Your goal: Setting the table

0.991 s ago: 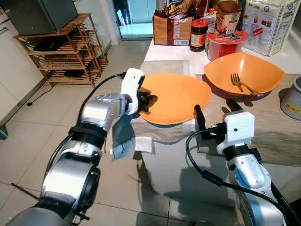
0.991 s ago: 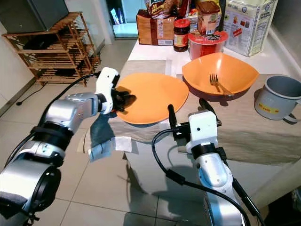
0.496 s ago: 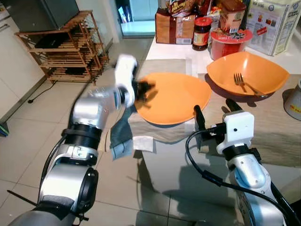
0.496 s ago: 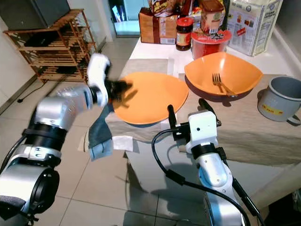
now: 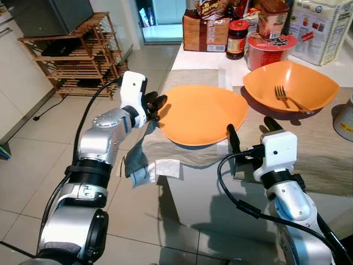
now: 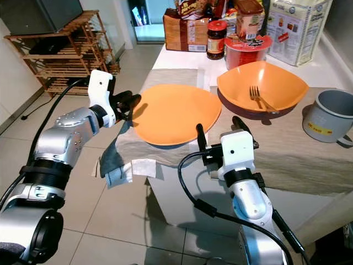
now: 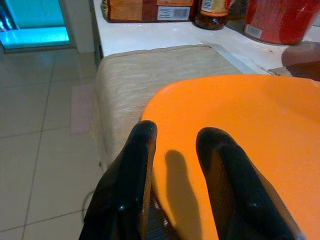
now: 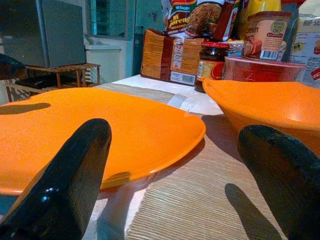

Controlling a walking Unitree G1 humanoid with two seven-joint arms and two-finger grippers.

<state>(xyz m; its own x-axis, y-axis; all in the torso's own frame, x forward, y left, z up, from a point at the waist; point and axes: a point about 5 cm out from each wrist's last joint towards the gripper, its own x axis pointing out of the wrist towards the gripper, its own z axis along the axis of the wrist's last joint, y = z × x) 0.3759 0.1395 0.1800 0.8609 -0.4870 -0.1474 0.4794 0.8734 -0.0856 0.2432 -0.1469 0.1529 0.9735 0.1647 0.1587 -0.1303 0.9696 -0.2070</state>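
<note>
— Plate (image 5: 201, 113) position first: where is it?

— Flat on the beige mat (image 5: 300, 152), near the table's (image 5: 190, 55) left edge, its rim overhanging the front edge a little; the orange bowl (image 5: 289, 85) with 1 fork (image 5: 282, 95) in it sits just beside it toward the right, with jars and boxes along the far edge.

— And the left gripper (image 5: 153, 106)?

— Just off the plate's left rim; the wrist view puts its 2 fingers (image 7: 132, 175) slightly apart, one beside the rim and one over the orange surface, clamped on nothing; whether they touch the plate I cannot tell.

— Right gripper (image 5: 248, 132)?

— At the front edge of the table, fingers spread wide, pointing between plate and bowl; it holds nothing.

— Which step, then?

— My judgement: placing the plate looks done or nearly done, and the overhang suggests it may need a nudge further onto the mat; the next move probably stays with the plate, which means bringing the right gripper to the plate's right rim, so a careful low approach.
</note>
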